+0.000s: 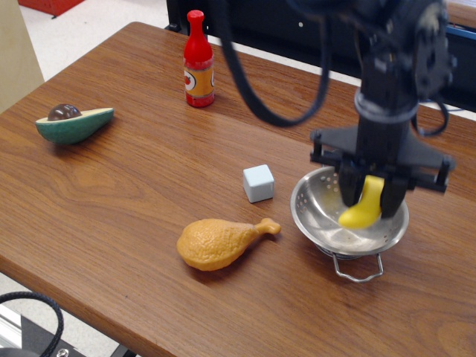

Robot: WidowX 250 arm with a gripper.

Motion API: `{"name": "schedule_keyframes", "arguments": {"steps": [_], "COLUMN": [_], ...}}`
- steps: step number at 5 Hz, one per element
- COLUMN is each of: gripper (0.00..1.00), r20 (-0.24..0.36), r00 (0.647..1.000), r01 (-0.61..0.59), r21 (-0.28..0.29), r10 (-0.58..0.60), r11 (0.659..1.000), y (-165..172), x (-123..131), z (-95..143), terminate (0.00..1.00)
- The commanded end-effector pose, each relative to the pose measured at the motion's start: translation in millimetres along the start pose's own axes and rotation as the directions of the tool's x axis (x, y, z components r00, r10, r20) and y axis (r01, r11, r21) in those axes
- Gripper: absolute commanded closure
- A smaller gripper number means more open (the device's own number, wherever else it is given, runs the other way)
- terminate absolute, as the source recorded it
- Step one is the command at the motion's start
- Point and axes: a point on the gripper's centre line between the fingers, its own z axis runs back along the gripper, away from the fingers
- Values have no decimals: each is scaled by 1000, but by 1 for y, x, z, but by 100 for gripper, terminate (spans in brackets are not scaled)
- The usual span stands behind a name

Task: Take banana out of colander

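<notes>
The small curved bright-yellow plastic banana (362, 208) is clamped between the two dark fingers of the black robot gripper (370, 196); its upper end is hidden between them, and its rounded lower end hangs free below the fingertips. The banana is seen raised above the floor of the round shiny perforated steel colander (327, 208), over the right half of the bowl, and appears clear of the metal; the bowl's bottom is seen bare under it. The colander is set on the right part of the brown wooden table (134, 193); one wire loop handle is seen jutting from its front side toward the table edge.

An orange-brown toy chicken drumstick (219, 241) is laid to the left of the colander, its thin bone end pointed toward the bowl but apart from it; a small pale grey cube (258, 183) is placed just behind the drumstick and near the colander's left rim. A red plastic sauce bottle with a yellow label (198, 62) is stood upright near the far edge; a green halved toy avocado with a brown stone (73, 123) is laid at the far left, well apart from the rest.
</notes>
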Motion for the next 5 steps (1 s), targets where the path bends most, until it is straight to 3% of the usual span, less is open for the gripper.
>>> {"name": "schedule_keyframes", "arguments": {"steps": [1, 3, 5], "gripper": [100, 100, 100], "r20": [92, 87, 111], "r00": [990, 984, 976], "r01": [-97, -156, -194], "r21": [-65, 33, 75], "r10": [103, 152, 185], "r11": [993, 987, 978], "y": [17, 46, 88], "x": [38, 73, 81], "z": [55, 29, 19], "terminate": [0, 0, 0]}}
